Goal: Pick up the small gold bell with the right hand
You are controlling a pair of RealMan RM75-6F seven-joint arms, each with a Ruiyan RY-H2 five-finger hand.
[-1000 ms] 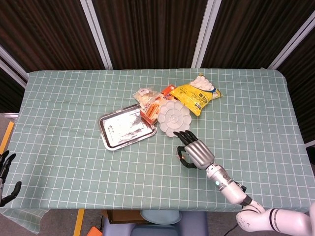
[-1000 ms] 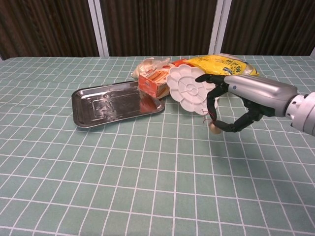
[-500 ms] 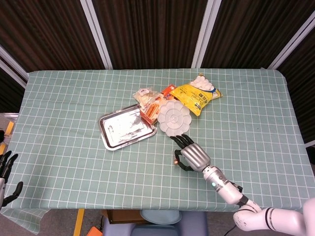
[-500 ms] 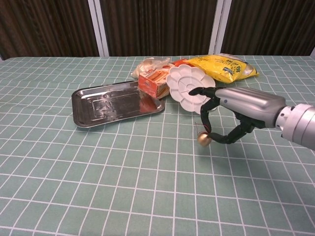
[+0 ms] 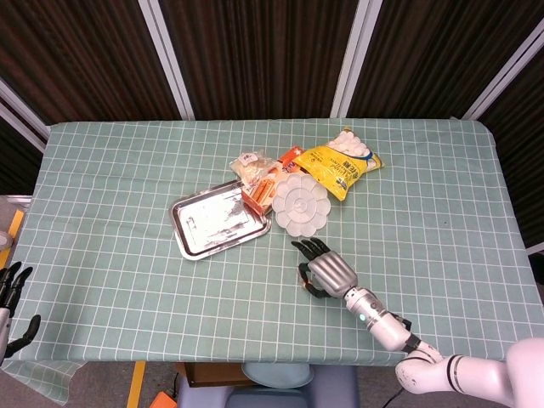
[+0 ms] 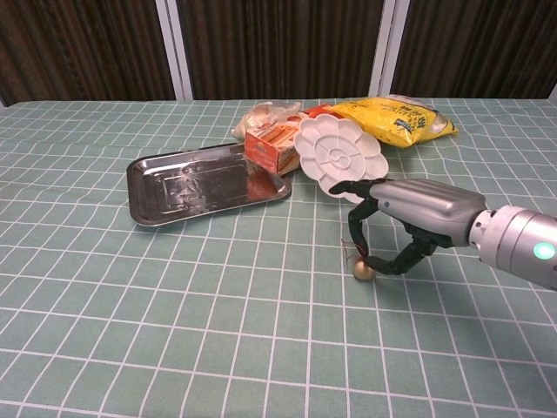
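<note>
The small gold bell point(image 6: 363, 272) with a thin red string sits low, at or just above the green checked tablecloth, in front of the white palette. My right hand point(image 6: 402, 223) curls over it from the right, and the thumb and a finger pinch the bell between their tips. From the head view the right hand point(image 5: 327, 274) lies near the table's front middle, and the bell barely shows at its left side. My left hand point(image 5: 10, 293) hangs off the table's lower left corner with its fingers apart and nothing in them.
A steel tray point(image 6: 204, 181) lies left of centre. Behind the hand are a white palette point(image 6: 341, 158), an orange box point(image 6: 274, 146), a yellow snack bag point(image 6: 402, 117) and a small wrapped packet point(image 5: 248, 163).
My right hand has moved down, carrying the bell with it. The bell has dropped from hanging in the air to table level.
</note>
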